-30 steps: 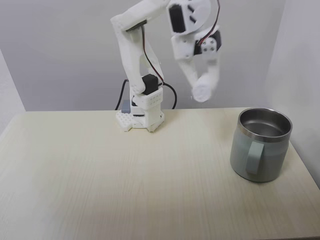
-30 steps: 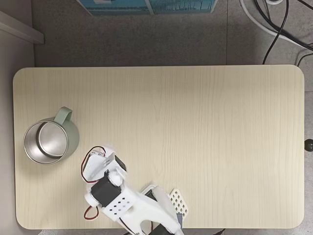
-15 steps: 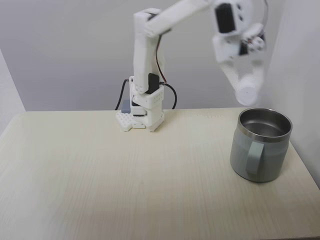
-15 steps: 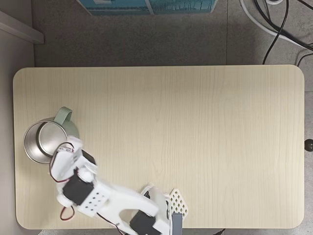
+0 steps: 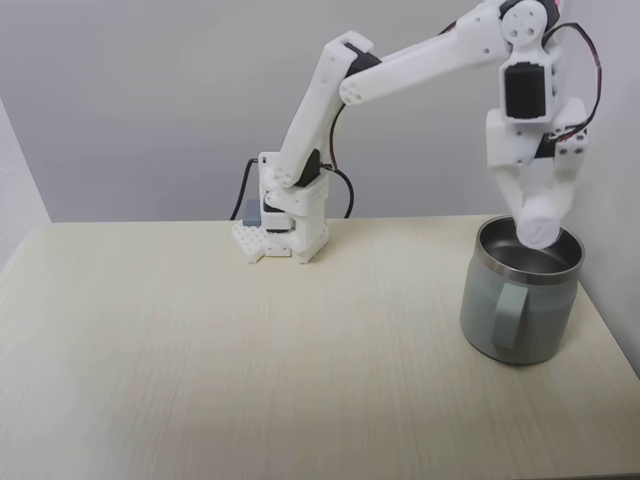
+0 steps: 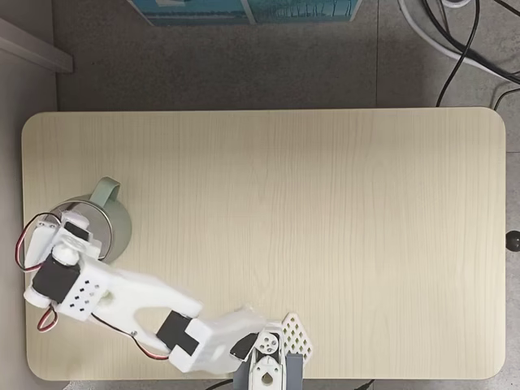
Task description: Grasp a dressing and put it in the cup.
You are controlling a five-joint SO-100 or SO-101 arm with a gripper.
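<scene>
Gauze roll (image 5: 540,222) hangs at the mouth of the mug (image 5: 520,292) at the right of the frame in the side-on fixed view, pinched in the white claw (image 5: 538,225) of a robot arm that reaches across from its base (image 5: 282,232) at the back of the table (image 5: 250,360). The claw is closed on the roll, whose lower edge sits about level with the shiny metal rim, roughly over the centre of the opening. In the fixed view from above, the arm's wrist covers the mug (image 6: 110,213) at the left edge of the table (image 6: 325,203), with the pale green handle pointing toward the upper part of the frame; the roll itself is hidden there. Letting go looks like the step in hand, and the risk is a drift off centre: a soft, light roll dropped close to the rim could catch the edge, tip outward and fall between mug and wall. A claw lowered further could also knock the rim and shift the mug, which stands near the table's edge.
</scene>
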